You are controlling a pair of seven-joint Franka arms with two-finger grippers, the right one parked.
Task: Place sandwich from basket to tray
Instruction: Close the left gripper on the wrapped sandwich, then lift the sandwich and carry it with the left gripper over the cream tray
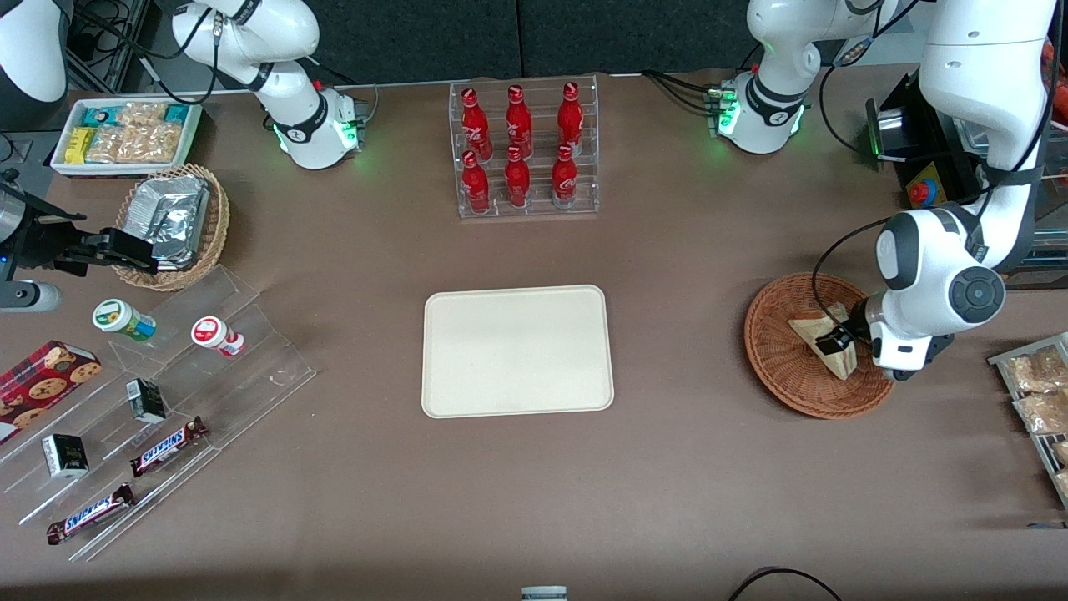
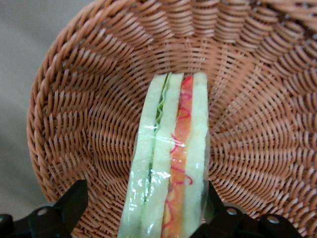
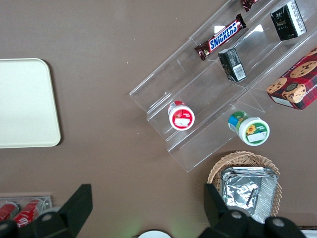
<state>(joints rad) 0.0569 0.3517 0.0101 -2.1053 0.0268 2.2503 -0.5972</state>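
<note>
The sandwich (image 1: 811, 329), a wrapped wedge of pale bread, lies in the reddish-brown wicker basket (image 1: 780, 371) toward the working arm's end of the table. Its cut edge (image 2: 171, 158) shows green and red filling. My gripper (image 1: 838, 340) is down in the basket, open, with the sandwich between its black fingers (image 2: 74, 204). One finger stands well apart from the bread and the second sits close against the sandwich's edge. The cream-white tray (image 1: 517, 351) lies bare at the table's middle, about a basket's width from the basket (image 2: 74, 99).
A clear rack of red bottles (image 1: 524, 150) stands farther from the front camera than the tray. A wire rack of snack packets (image 1: 1039, 401) sits at the working arm's table edge. Acrylic steps with snacks (image 1: 158, 401) and a foil-filled tan basket (image 1: 175, 224) lie toward the parked arm's end.
</note>
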